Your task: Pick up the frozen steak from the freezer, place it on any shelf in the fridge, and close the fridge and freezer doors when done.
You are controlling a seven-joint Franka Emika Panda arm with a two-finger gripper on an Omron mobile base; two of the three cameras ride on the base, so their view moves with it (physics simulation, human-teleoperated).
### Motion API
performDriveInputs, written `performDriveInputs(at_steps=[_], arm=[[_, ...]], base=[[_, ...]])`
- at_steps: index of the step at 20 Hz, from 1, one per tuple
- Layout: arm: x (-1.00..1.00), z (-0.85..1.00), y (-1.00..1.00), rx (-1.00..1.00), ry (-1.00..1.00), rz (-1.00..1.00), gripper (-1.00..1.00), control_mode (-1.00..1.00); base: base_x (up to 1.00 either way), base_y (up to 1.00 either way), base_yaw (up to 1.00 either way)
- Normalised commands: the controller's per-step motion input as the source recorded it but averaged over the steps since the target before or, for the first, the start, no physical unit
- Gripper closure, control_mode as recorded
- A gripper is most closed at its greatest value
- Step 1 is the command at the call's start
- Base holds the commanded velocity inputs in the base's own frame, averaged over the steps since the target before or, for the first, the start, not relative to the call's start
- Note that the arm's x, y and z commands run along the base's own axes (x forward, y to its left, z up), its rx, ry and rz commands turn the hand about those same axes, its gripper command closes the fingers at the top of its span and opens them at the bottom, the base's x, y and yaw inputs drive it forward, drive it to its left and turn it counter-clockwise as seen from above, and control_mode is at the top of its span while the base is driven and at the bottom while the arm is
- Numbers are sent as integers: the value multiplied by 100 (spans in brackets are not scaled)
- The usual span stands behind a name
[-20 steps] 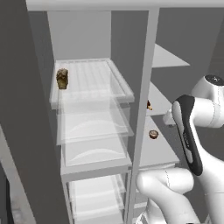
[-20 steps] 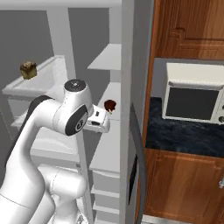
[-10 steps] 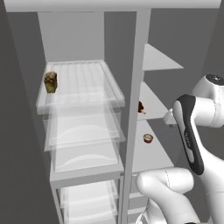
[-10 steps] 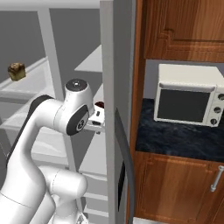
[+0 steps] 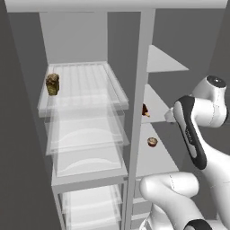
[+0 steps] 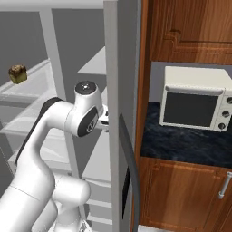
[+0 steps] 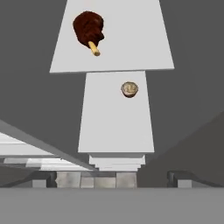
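The steak (image 7: 89, 29), a dark brown lump on a pale bone, lies on a white shelf (image 7: 131, 48) straight ahead of the gripper, untouched. The gripper stands spread wide and carries nothing; its tips show at the lower left and lower right of the hand view. The white arm (image 5: 197, 121) bends at the elbow and reaches into the right compartment. One small round brown item (image 7: 129, 89) sits on the shelf below, one brownish block (image 5: 52, 84) on the left compartment's rack. A grey door (image 6: 118, 113) with a dark bar handle stands open beside the arm; one microwave (image 6: 195, 104) sits beyond.
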Motion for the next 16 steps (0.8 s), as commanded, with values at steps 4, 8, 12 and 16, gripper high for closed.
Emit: performDriveInputs(at_steps=[4, 8, 12, 16], arm=[[63, -23, 1, 1, -19, 0, -100, -100], [71, -16, 0, 13, -16, 0, -100, -100], [69, -2, 7, 14, -4, 0, -100, -100], [50, -1, 0, 2, 0, 5, -100, -100]], base=[[0, 0, 0], [0, 0, 0], [0, 0, 0], [0, 0, 0]])
